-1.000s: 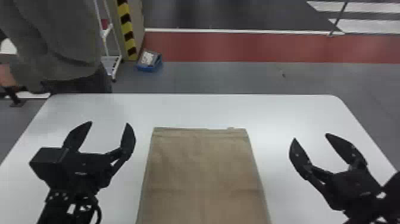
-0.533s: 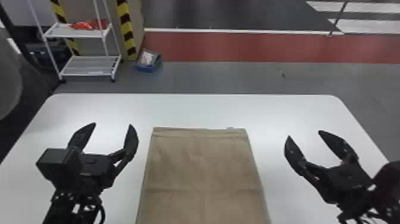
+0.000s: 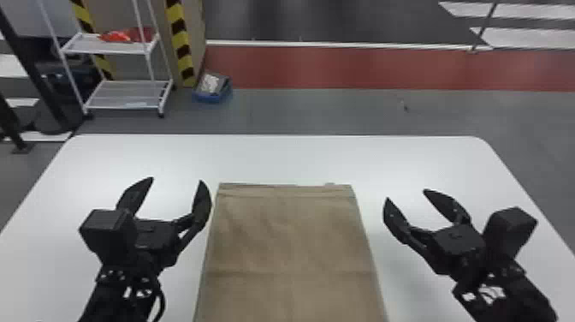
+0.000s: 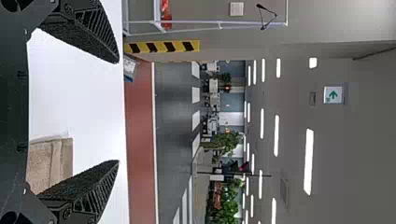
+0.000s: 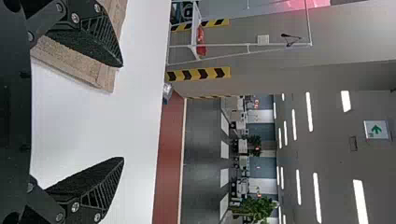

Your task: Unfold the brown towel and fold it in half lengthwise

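The brown towel [image 3: 291, 240] lies flat at the middle of the table, its near part running off the head view's bottom edge. Left of it, my left gripper [image 3: 177, 179] is open, one finger close beside the towel's left edge. On the other side stands my right gripper [image 3: 405, 195], open with nothing between its fingers. In the left wrist view, the left gripper [image 4: 118, 112] has bare tabletop between its fingers and the towel [image 4: 50, 161] partly behind one. The right wrist view has the right gripper [image 5: 123, 112] open, one finger overlapping the towel [image 5: 79, 63].
The white table [image 3: 274, 158] has a bare strip beyond the towel and bare sides. On the floor behind it stand a white rack [image 3: 124, 94] at the left and a blue bin [image 3: 212, 92].
The right gripper has shifted left, nearer the towel, and the left gripper slightly right. The towel has stayed put. A person at the left has left the view.
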Action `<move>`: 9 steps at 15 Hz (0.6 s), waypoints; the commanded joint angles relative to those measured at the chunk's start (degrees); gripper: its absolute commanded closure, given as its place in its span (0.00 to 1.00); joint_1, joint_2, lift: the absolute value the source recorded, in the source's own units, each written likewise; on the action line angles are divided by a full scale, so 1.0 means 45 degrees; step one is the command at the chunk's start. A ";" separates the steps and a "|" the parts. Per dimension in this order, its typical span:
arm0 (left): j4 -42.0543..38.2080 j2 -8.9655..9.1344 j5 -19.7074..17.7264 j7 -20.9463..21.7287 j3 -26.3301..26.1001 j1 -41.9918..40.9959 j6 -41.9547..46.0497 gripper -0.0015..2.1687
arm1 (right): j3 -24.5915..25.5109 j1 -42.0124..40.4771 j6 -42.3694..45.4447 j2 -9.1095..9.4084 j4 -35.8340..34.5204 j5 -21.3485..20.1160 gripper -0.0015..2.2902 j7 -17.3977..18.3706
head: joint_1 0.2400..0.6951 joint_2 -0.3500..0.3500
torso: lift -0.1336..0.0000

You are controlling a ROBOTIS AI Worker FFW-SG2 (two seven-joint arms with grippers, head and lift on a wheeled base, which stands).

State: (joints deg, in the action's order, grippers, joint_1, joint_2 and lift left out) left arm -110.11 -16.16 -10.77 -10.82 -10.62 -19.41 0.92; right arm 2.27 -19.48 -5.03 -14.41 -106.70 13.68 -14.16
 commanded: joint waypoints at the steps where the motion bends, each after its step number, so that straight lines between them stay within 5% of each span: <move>1: 0.0777 0.0173 -0.0067 0.0256 -0.0141 0.0505 0.0000 0.06 | -0.0426 0.0755 0.0110 0.0019 0.0743 -0.0462 0.08 -0.0096 | 1.00 0.44 | 0.07; 9: 0.2828 0.0485 -0.0907 0.1936 -0.0727 0.2517 -0.0586 0.15 | -0.1129 0.2396 -0.0320 0.0058 0.2208 -0.0540 0.08 -0.0096 | 1.00 0.43 | 0.07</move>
State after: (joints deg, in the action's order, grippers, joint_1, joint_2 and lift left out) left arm -98.80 -14.11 -13.09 -3.23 -13.84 -9.81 -0.29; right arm -2.67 -8.75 -6.27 -14.14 -96.88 11.26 -14.59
